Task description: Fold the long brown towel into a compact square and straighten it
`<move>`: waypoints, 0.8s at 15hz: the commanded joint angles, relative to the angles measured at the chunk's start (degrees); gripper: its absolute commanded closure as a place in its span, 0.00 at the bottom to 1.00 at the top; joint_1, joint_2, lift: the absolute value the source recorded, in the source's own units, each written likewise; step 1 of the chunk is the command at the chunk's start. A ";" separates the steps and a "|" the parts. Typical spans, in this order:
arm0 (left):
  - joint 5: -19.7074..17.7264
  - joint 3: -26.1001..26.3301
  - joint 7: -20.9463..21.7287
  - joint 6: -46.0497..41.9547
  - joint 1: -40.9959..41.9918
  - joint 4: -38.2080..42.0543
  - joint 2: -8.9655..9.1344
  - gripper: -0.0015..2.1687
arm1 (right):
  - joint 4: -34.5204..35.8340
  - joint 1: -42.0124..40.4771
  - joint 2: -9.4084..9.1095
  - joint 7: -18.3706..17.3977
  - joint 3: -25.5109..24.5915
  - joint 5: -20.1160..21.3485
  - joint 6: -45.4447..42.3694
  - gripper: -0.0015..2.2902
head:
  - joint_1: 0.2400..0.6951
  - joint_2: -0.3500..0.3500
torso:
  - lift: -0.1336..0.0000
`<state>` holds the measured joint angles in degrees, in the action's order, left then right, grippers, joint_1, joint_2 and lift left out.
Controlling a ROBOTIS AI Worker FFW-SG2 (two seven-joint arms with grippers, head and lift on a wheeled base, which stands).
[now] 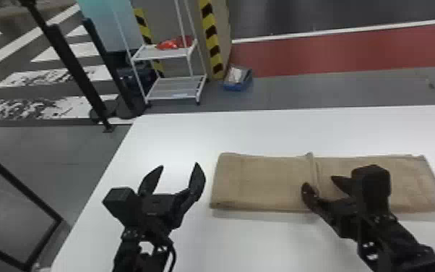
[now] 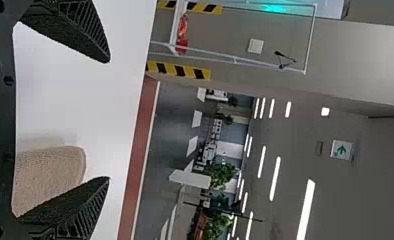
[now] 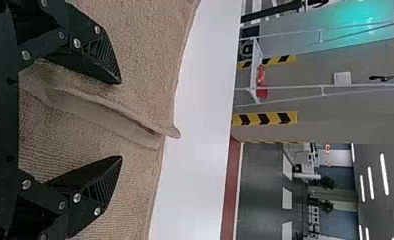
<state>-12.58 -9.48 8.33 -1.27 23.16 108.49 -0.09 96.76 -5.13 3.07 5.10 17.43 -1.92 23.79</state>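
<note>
At upper centre, a blue bin (image 1: pixel 237 87) holds something white (image 1: pixel 235 75); below, left gripper (image 1: pixel 179 165) gapes, right gripper (image 1: pixel 318 181) gapes over the towel (image 1: pixel 263 182).

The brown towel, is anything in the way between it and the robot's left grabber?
No, nothing I can see is in the way. The left gripper is off to the left of the brown towel, with its fingers open, and the gap between them shows white table.
</note>
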 commanded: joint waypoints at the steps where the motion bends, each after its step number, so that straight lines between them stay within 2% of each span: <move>1: 0.01 0.07 0.02 0.00 -0.31 -0.56 0.24 0.02 | -0.78 0.64 -0.26 0.00 0.06 0.34 0.08 0.21 | 1.00 0.88 | 0.06; 5: -0.08 0.07 0.37 0.00 -0.40 -0.91 0.24 0.02 | -1.49 1.17 -0.88 0.00 0.15 0.86 0.08 0.23 | 1.00 0.88 | 0.06; 7: -0.08 0.07 0.46 0.00 -0.48 -1.09 0.24 0.02 | -1.66 1.35 -0.96 0.00 0.15 0.95 0.08 0.28 | 1.00 0.88 | 0.06; 12: 0.01 0.16 0.46 0.00 -1.19 -2.05 0.24 0.02 | -2.63 1.79 -0.96 0.26 0.06 0.95 0.08 0.29 | 1.00 0.88 | 0.06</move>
<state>-12.58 -9.32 8.79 -1.27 22.05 106.57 -0.09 94.24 -3.41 2.11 5.27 17.49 -0.96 23.87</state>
